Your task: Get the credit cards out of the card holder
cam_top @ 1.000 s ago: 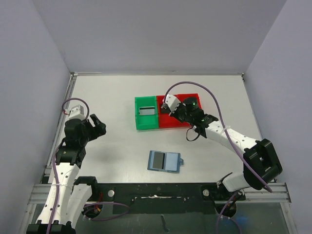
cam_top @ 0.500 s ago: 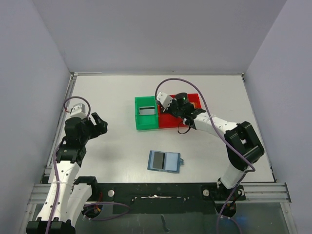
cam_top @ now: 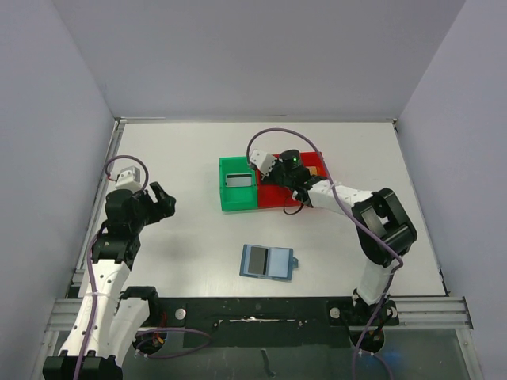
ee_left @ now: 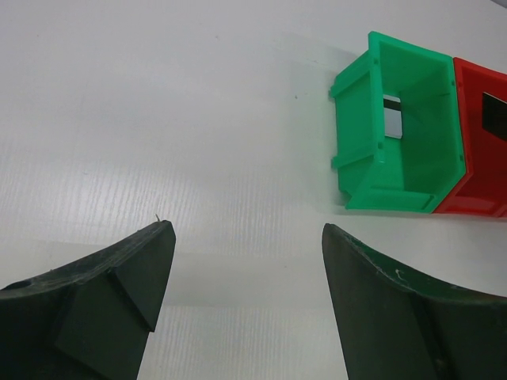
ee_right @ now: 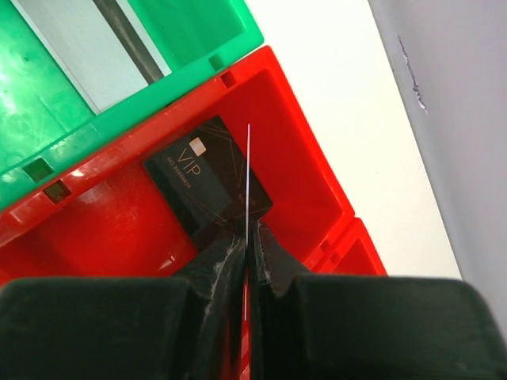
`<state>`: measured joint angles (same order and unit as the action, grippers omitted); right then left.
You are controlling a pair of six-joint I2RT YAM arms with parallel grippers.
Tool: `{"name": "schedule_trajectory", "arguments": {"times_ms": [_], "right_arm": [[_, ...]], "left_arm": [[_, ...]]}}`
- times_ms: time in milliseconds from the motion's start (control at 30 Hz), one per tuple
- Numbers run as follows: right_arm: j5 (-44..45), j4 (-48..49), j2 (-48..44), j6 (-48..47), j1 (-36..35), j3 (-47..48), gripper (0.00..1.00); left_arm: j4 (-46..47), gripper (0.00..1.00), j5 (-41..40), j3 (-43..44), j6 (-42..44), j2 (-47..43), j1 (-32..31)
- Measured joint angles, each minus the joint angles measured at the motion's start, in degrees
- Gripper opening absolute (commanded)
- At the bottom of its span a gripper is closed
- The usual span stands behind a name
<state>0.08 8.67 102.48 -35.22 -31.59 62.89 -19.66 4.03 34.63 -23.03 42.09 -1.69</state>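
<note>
Near the front edge of the desk [cam_top: 182, 261], about midway between the two arms, the card holder [cam_top: 279, 263] lies open and flat. A dark grey card [cam_top: 254, 260] sits on its left panel, not yet taken out. That card looks thin and flush with the panel. Nothing pins the holder, so a push on the card may skid the light holder across the smooth desk rather than lift the card.

Further back on the left, the left fingers [ee_left: 103, 309] hang spread above bare desk, well apart from the holder.

Farthest back, the right fingers [ee_right: 222, 269] hover over the red bin [ee_right: 317, 190]. They are pressed together on a thin card [ee_right: 248, 158] held edge-on, above a black card [ee_right: 198, 178] lying inside. Released from this pose, the pinched card could tip against the bin wall. It could also land across the rim shared with the green bin [ee_right: 198, 47] instead of lying flat.
</note>
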Motion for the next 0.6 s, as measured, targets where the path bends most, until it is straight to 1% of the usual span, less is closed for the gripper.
{"name": "schedule_trajectory", "arguments": {"times_ms": [200,433,600], "right_arm": [[0.02,0.13,2.62,-2.75,0.07,0.09,0.0],[0.33,-2.12,5.09,-6.32,0.02,3.8,0.0],[0.39,-2.67,6.12,-9.79,0.02,4.7,0.01]], "left_arm": [[0.15,0.75,1.14,0.0,0.44,0.7,0.04],[-0.24,0.75,3.37,0.02,1.36,4.39,1.11],[-0.5,0.75,4.92,0.02,1.84,4.81,1.29]]}}
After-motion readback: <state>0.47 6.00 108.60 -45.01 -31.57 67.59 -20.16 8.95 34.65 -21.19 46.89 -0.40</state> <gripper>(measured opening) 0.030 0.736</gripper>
